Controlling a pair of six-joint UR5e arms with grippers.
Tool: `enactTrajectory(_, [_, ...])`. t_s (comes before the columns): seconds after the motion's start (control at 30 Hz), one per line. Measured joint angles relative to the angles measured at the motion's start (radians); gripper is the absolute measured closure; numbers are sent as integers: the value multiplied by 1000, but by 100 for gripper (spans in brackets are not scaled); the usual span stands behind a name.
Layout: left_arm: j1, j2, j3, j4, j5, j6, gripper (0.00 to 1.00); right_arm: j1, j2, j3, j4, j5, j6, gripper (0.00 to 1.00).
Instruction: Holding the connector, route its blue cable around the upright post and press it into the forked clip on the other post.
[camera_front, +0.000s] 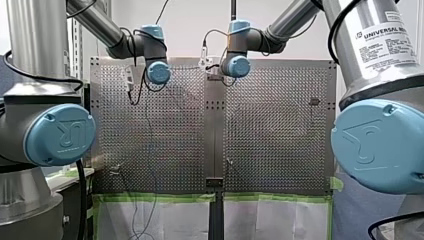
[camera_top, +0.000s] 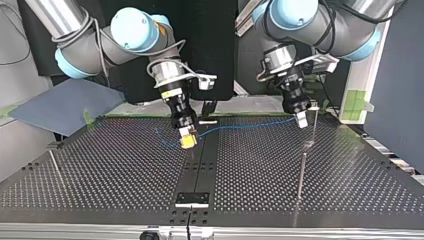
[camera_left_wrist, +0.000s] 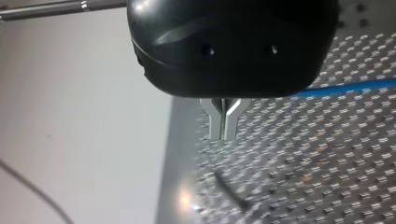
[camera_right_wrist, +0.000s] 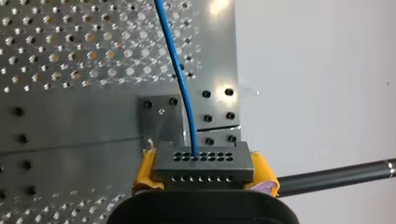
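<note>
Green tape (camera_front: 160, 197) lines one edge of the perforated table (camera_front: 270, 130). A dark strip (camera_top: 200, 160) crosses its middle to a small bracket (camera_top: 192, 199) by the opposite edge.

Both arms reach in from above with their wrists bent downward. My right claw (camera_top: 188, 138) hangs low and tilts slightly, its yellow pads (camera_right_wrist: 145, 170) clamped on either side of the connector (camera_right_wrist: 201, 165). My left claw (camera_top: 301, 119) points down, its metal fingers (camera_left_wrist: 218, 123) pressed together.
</note>
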Motion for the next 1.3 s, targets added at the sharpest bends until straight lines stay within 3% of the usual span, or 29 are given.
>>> enactTrajectory(0.23, [31, 60, 60, -60, 5, 0, 94, 0, 2, -45, 59, -29, -1, 100])
enactTrajectory(0.4, [80, 94, 115, -116, 49, -10, 91, 0, 4, -78, 81, -43, 0, 100])
enactTrajectory(0.57, [128, 93, 163, -163, 96, -40, 91, 0, 9, -117, 94, -51, 2, 100])
enactTrajectory(0.9, [225, 23, 247, -216, 193, -114, 91, 11, 90, -215, 140, -60, -2, 100])
enactTrajectory(1.07, [267, -18, 266, -213, 235, -143, 91, 14, 132, -263, 140, -65, 0, 100])
enactTrajectory(1.3, [326, -77, 277, -206, 294, -186, 89, 8, 148, -294, 121, -66, 4, 100])
